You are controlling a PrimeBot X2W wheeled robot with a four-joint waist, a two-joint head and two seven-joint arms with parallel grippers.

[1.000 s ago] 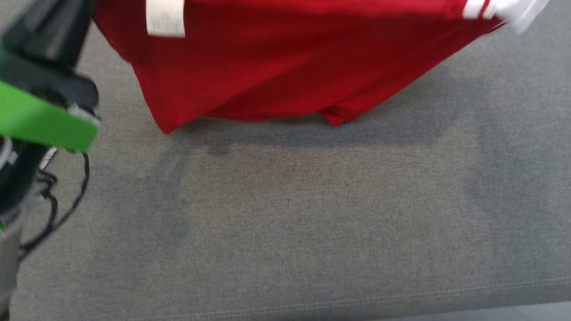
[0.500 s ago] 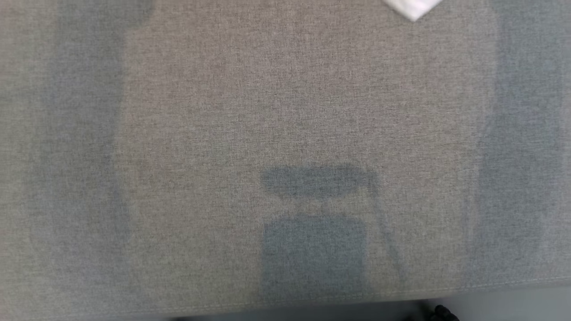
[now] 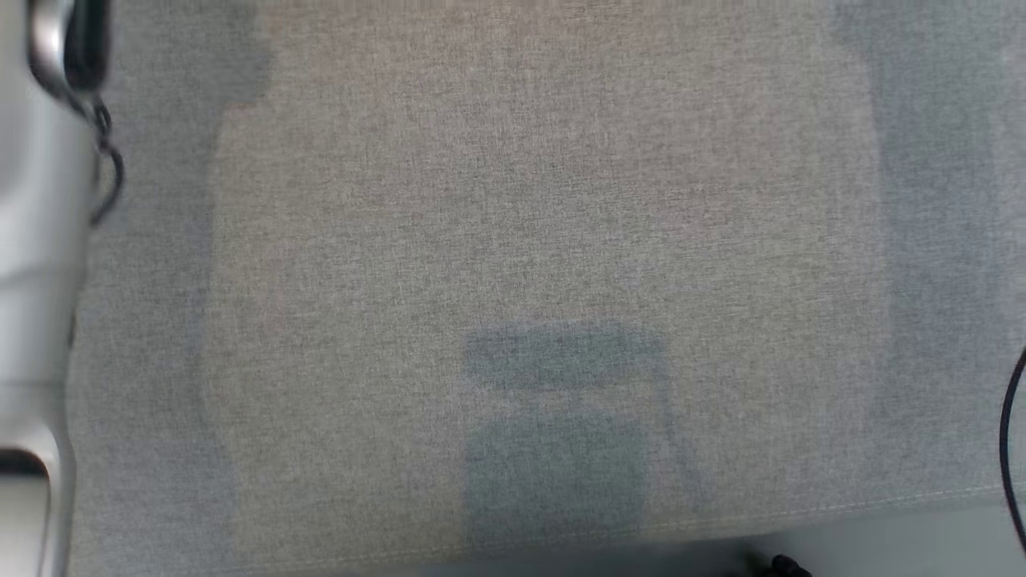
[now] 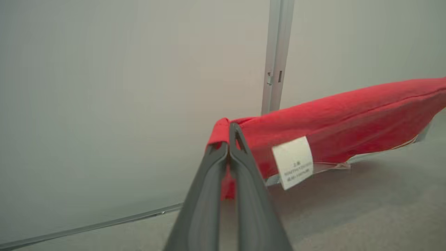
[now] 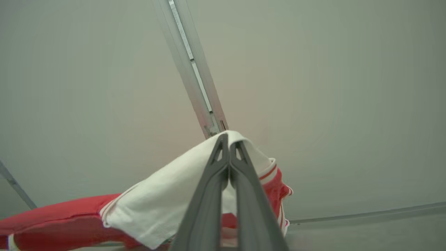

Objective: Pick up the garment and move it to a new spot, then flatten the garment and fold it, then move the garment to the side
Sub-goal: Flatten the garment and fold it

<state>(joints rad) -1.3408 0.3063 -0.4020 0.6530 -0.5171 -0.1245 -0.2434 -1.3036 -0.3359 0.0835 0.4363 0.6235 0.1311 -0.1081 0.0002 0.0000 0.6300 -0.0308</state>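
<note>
The garment is a red shirt with white, red-striped trim, held up off the surface between my two grippers. In the left wrist view my left gripper is shut on a red corner of the garment, which stretches away to the right with a white care label hanging from it. In the right wrist view my right gripper is shut on a white part of the garment, and the red body sags away to the lower left.
The head view looks down on a grey fabric surface with a stitched front edge and my own shadow at bottom centre. A pale forearm stands at the left edge. Pale wall panels with a metal post rise behind the garment.
My grippers have moved, so the hanging red garment has left the head view and bare grey surface shows. A pale forearm and a cable at the right edge have come in.
</note>
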